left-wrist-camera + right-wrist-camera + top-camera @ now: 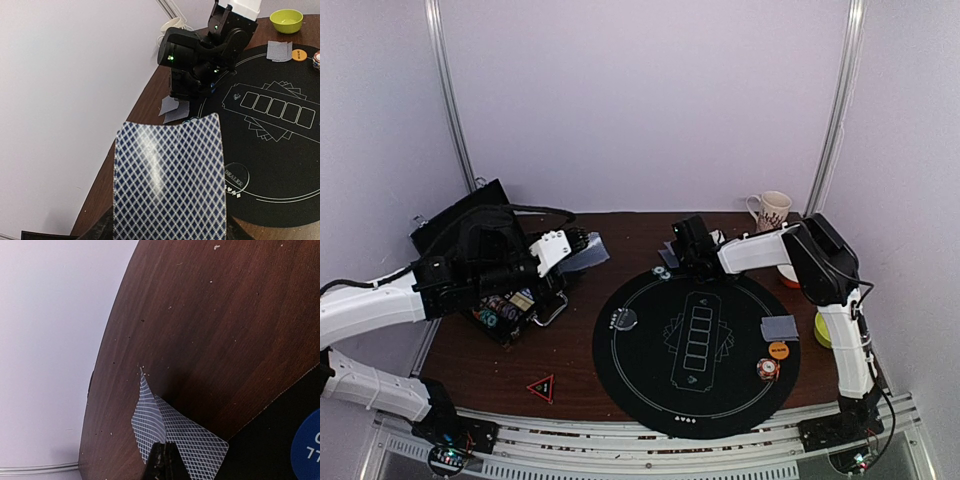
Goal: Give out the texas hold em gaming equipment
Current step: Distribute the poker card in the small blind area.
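My left gripper (576,246) is shut on grey-blue-backed playing cards (169,175), held above the wood left of the black round mat (650,395); the cards cover the lower middle of the left wrist view and hide the fingers. At the mat's far edge my right gripper (167,454) is shut, pinching two playing cards (192,442) whose far corners touch the table. A blue button (661,272) lies beside them. More cards (779,327), an orange button (779,350) and a poker chip stack (769,368) sit on the mat's right. A clear dealer button (623,319) lies on its left.
A black case (505,310) holding chips stands under the left arm. A patterned mug (772,210) stands at the back right. An orange bowl (788,277) and a green bowl (823,332) sit along the right edge. A red triangle (541,387) lies front left.
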Robot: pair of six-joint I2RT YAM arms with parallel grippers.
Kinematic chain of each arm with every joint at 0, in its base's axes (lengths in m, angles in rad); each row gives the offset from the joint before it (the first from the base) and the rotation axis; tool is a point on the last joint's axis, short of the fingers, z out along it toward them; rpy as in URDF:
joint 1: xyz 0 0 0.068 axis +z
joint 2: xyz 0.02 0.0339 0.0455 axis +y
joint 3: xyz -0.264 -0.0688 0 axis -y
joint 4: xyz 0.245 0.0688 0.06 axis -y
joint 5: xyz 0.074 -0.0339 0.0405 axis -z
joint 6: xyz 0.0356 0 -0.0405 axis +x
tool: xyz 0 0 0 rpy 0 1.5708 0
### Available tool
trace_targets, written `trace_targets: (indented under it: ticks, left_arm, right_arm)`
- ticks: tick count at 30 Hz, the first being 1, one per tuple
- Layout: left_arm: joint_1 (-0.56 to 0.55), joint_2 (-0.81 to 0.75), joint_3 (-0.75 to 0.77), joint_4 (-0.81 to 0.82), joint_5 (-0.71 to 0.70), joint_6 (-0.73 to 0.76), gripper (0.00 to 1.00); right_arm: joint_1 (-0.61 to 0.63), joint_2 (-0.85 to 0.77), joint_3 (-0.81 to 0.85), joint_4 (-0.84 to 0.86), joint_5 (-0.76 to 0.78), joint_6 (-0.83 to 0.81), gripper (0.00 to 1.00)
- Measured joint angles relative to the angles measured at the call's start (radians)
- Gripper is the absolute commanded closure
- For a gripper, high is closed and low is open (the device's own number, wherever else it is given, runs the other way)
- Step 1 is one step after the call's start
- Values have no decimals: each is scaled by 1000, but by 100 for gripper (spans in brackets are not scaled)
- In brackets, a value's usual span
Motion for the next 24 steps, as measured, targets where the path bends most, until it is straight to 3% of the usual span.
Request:
trace_targets:
  ticks: [9,17,21,24]
  left_arm:
    - [0,0,0,-1,-6,2,45]
    - [0,0,0,-9,-8,6,45]
    - [0,0,0,-15,-10,10,45]
    - [0,0,0,-25,-13,11,45]
  right_arm:
    - [0,0,0,0,-7,21,93]
    - [0,0,0,-5,-22,31,75]
    - [0,0,0,-6,-24,32,60]
    - [0,-1,-2,-13,-23,32,57]
